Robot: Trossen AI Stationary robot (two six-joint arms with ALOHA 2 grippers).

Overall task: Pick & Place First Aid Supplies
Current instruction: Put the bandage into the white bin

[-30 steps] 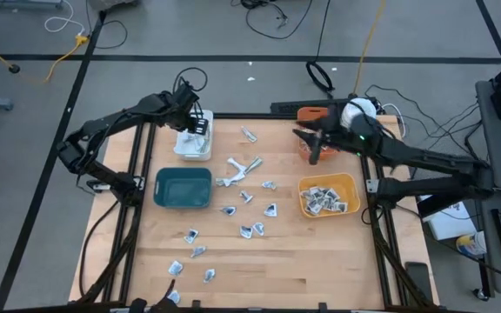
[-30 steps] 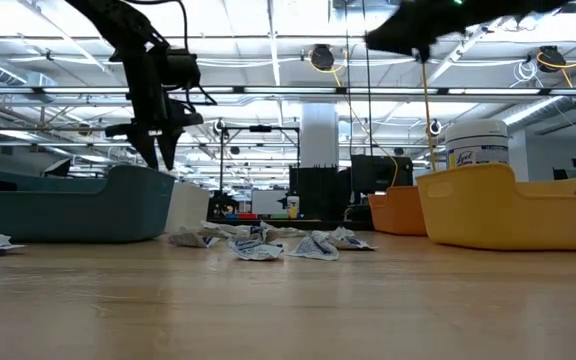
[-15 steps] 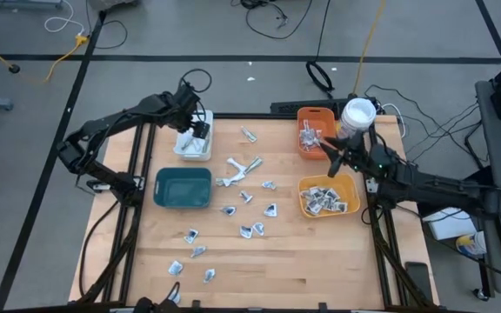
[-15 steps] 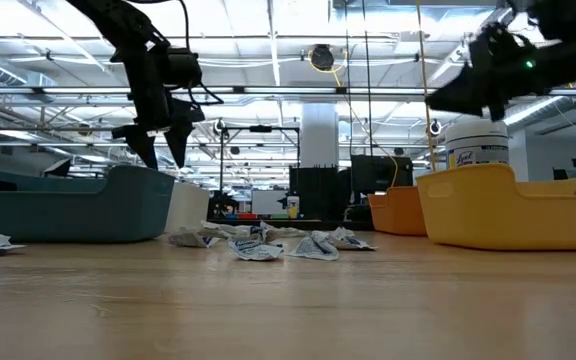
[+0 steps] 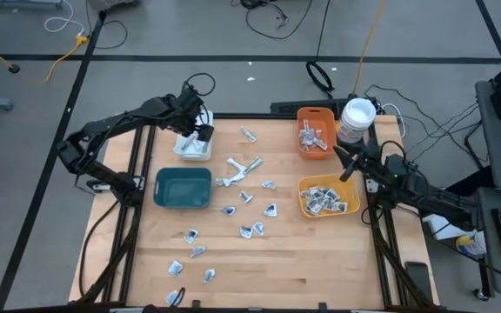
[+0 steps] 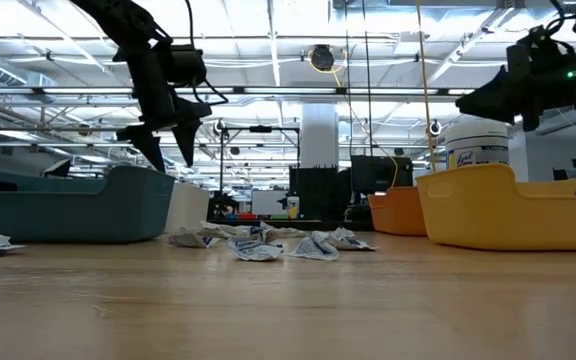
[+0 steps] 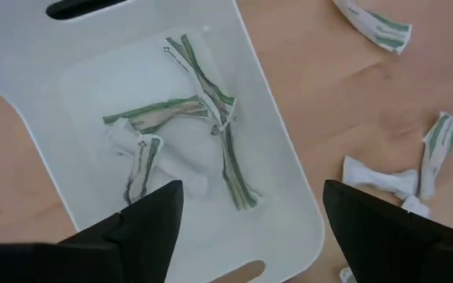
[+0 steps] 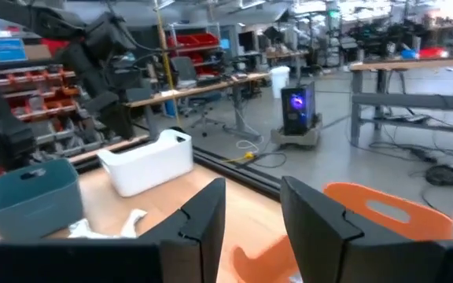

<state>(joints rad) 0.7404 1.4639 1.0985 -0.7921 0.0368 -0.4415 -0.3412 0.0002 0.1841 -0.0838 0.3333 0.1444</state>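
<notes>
Many small white-grey packets and strips (image 5: 249, 196) lie scattered on the wooden table. More lie in the white bin (image 5: 181, 149), the orange bin (image 5: 316, 111) and the yellow bin (image 5: 351, 184). My left gripper (image 5: 202, 136) hangs open and empty above the white bin, over several green-printed strips (image 7: 203, 126) on its floor. My right gripper (image 5: 346, 167) is open and empty in the air at the table's right edge, between the yellow bin and the round tub (image 5: 357, 116). It looks level across the table in the right wrist view (image 8: 250, 228).
A teal bin (image 5: 183, 172) stands near the left edge, in front of the white bin. The tub stands at the far right corner beside the orange bin. Bare wood lies along the near edge, right of the near-left packets (image 5: 190, 256).
My right gripper has drawn back from above the orange bin toward the table's right edge, and a little toward the near edge. My left gripper has stayed above the white bin and has opened its fingers wider.
</notes>
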